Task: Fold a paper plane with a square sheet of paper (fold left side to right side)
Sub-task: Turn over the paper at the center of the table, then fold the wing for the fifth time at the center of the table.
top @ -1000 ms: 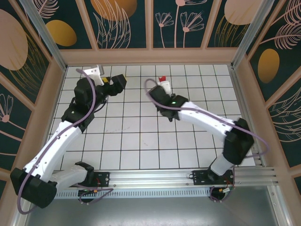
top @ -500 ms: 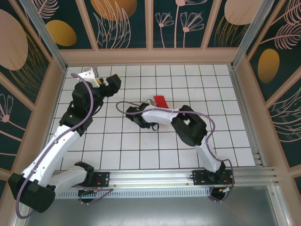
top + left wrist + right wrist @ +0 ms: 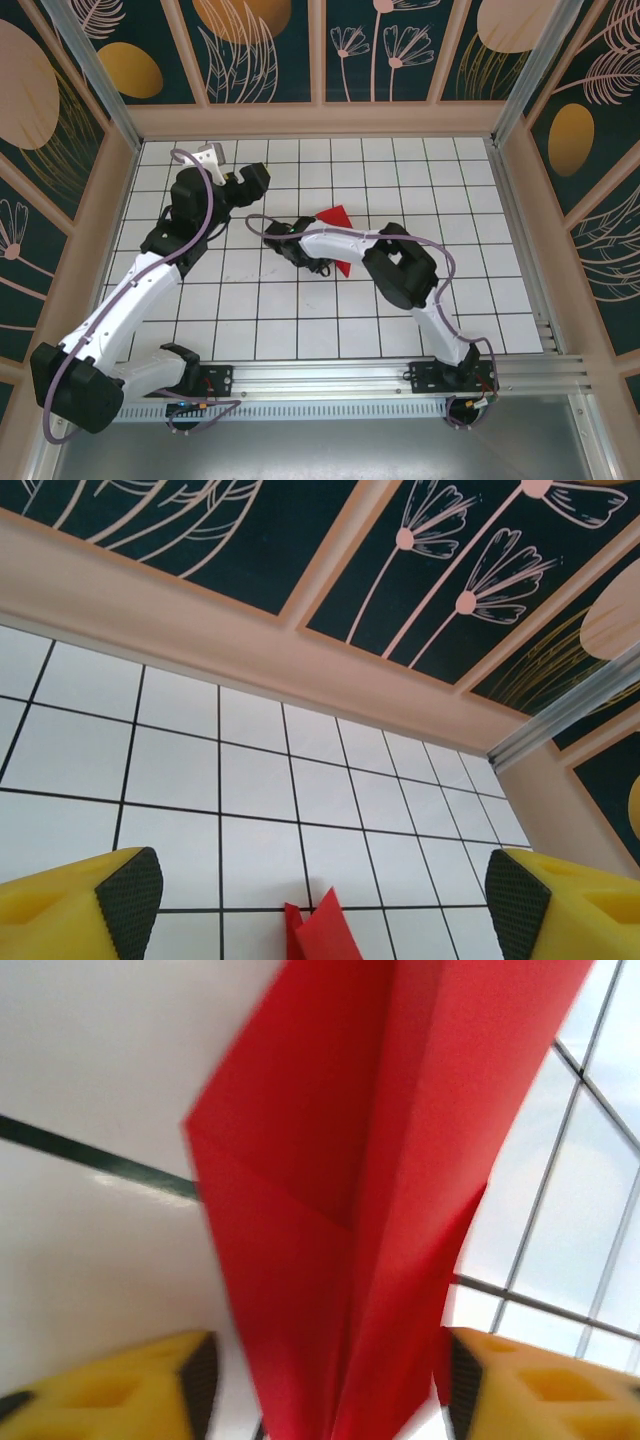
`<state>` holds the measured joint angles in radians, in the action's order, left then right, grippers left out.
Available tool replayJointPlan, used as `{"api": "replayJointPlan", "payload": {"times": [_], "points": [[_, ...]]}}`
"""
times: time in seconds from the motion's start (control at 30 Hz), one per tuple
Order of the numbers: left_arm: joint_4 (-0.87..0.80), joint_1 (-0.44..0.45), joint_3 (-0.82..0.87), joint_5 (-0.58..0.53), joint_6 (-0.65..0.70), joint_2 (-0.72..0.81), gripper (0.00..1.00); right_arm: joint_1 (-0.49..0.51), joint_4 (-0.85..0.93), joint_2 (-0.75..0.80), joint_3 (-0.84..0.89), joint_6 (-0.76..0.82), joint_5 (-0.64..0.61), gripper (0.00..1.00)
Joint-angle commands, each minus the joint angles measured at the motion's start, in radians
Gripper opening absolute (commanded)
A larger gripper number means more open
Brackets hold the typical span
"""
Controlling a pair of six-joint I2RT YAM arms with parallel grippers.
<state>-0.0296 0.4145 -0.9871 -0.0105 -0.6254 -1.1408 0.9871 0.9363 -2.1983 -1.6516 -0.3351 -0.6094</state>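
The square sheet of paper is now a creased red wedge, the paper plane, lying on the white grid near the table's middle. My right arm crosses over it, and a red corner shows below the forearm. My right gripper is low over the table. In the right wrist view the paper plane runs out from between the open jaws of that gripper; the left pad stands clear of it. My left gripper hovers open to the left. Its wrist view shows the paper plane's tip low between the pads, with the left gripper holding nothing.
Wooden walls with dark flower panels close in the table at the back and sides. An aluminium post stands at the far right corner. Bare grid tiles lie to the right of the paper.
My right arm swung down and left from the far middle, bringing the red paper to the table. Its jaws have opened and the paper has spread wider. The left arm barely shifted.
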Motion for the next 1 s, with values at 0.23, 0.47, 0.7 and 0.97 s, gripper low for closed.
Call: {"api": "replayJointPlan", "payload": {"times": [0.23, 0.47, 0.7, 0.97], "points": [[0.191, -0.029, 0.043, 0.288, -0.261, -0.238, 0.93, -0.072, -0.230, 0.435, 0.269, 0.000, 0.158, 0.83], [0.423, -0.006, 0.021, 0.631, -0.314, -0.541, 0.82, -0.424, -0.695, 0.862, 0.701, -0.019, 0.748, 0.85], [0.432, 0.035, -0.100, 0.699, -0.305, -0.768, 0.76, -0.681, -0.918, 0.968, 0.902, -0.115, 1.104, 0.87], [0.450, 0.046, -0.176, 0.737, -0.331, -0.945, 0.66, -0.725, -0.960, 0.964, 0.963, -0.133, 1.175, 0.87]]}}
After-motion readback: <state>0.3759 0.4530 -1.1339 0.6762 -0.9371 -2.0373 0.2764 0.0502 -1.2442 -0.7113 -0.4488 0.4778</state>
